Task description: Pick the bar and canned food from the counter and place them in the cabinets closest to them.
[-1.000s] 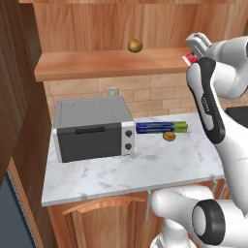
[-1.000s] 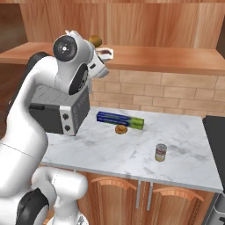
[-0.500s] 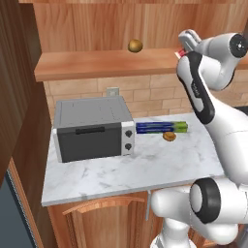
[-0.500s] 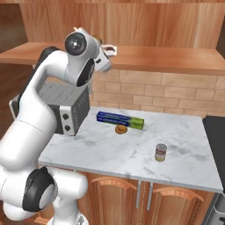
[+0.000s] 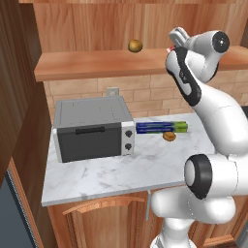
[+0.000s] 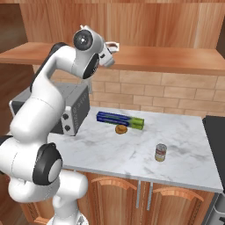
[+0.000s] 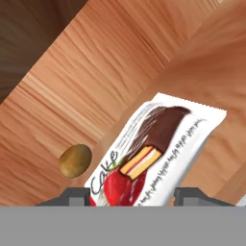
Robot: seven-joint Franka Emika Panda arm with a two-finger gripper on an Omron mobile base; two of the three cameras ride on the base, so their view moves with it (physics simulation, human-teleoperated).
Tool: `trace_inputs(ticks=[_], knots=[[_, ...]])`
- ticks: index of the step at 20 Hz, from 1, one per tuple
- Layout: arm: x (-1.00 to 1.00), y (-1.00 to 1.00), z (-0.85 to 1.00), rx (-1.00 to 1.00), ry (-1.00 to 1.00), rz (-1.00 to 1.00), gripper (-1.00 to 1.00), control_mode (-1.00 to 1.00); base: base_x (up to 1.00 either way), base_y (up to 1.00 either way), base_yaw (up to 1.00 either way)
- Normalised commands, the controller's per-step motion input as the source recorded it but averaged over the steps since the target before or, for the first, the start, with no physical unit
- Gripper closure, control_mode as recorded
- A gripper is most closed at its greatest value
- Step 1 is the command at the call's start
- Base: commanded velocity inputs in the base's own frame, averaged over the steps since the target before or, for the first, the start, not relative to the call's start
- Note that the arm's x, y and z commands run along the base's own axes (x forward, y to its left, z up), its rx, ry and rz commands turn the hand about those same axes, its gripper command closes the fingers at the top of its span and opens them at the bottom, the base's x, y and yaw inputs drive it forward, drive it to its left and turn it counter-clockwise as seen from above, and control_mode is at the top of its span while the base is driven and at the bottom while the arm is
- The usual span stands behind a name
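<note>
The bar (image 7: 156,149), a red and white packet printed with a chocolate cake slice, sits between my finger tips in the hand view. My gripper (image 7: 132,194) is shut on it. The hand (image 5: 178,38) is raised to the level of the cabinets' shelf board (image 5: 87,65), just in front of its edge, and shows likewise from the right (image 6: 112,45). The canned food (image 6: 161,152), a small red-and-white-labelled can, stands upright on the marble counter (image 6: 189,165) at the right, far below the hand.
A brown-yellow ball (image 5: 135,46) rests on the shelf left of my hand. On the counter are a grey toaster oven (image 5: 92,128), a long blue-and-green box (image 6: 120,119) and a round brown pastry (image 6: 121,129). A black stovetop (image 6: 217,127) borders the counter's right end.
The arm has swung the hand, with the bar still gripped, leftward and in toward the shelf. Nothing on the counter has moved.
</note>
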Motion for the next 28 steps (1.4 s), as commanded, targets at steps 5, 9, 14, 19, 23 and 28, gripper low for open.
trace_inputs(ticks=[5, 9, 14, 19, 23, 28], knots=[[0.13, 0.01, 0.00, 0.00, 0.03, 0.00, -1.00, -1.00, 0.00, 0.00, 0.00], [-0.37, -0.12, 0.21, 0.00, 0.07, 0.00, -1.00, -1.00, 0.00, 0.00, 0.00], [-0.66, -0.17, 0.32, 0.00, 0.03, 0.00, -1.00, -1.00, 0.00, 0.00, 0.00], [-0.83, -0.08, 0.29, 0.00, 0.01, 0.01, -1.00, -1.00, 0.00, 0.00, 0.00], [-1.00, 0.00, 0.11, 0.00, 0.01, 0.05, -1.00, -1.00, 0.00, 0.00, 0.00], [-0.99, 0.00, -0.05, -0.04, 0.06, 0.11, -1.00, -1.00, 0.00, 0.00, 0.00]])
